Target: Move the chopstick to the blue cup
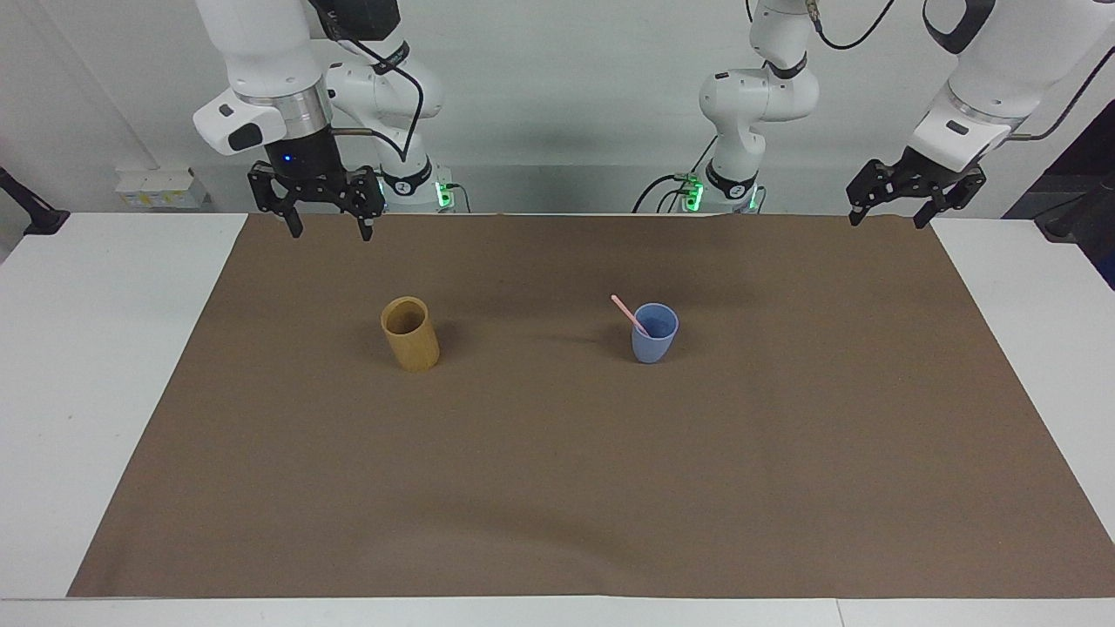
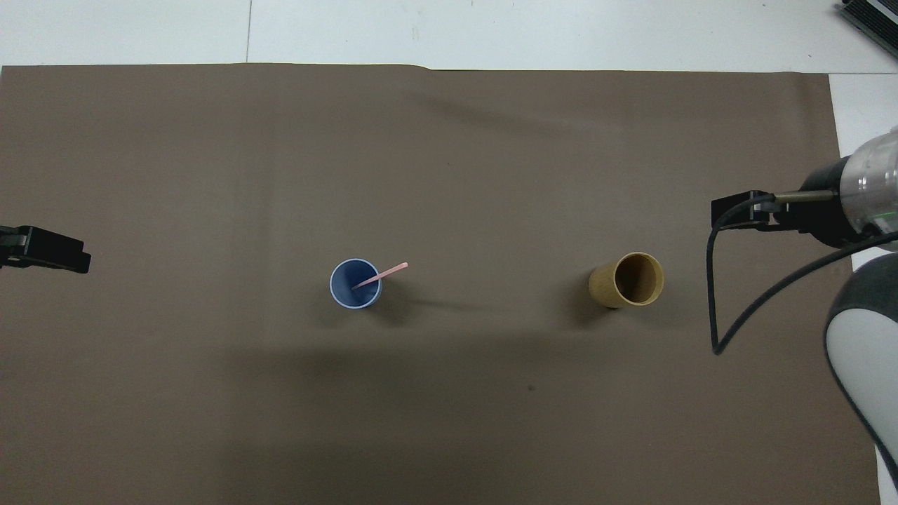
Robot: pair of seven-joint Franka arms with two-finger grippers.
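On the brown mat covering the counter, a pale-pink chopstick leans inside the light-blue cup, its top end tipped toward the right arm's end. Beside that cup, toward the right arm's end, stands a tan cylindrical holder. Right gripper hangs over the mat's right end, jaws wide, holding nothing. Left gripper hangs over the mat's left end, jaws also wide and empty.

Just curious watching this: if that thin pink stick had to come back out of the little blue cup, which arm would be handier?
Probably the left. The small light-blue cup holding the thin pink chopstick stands toward its end. Both left gripper and right gripper hang open, empty.
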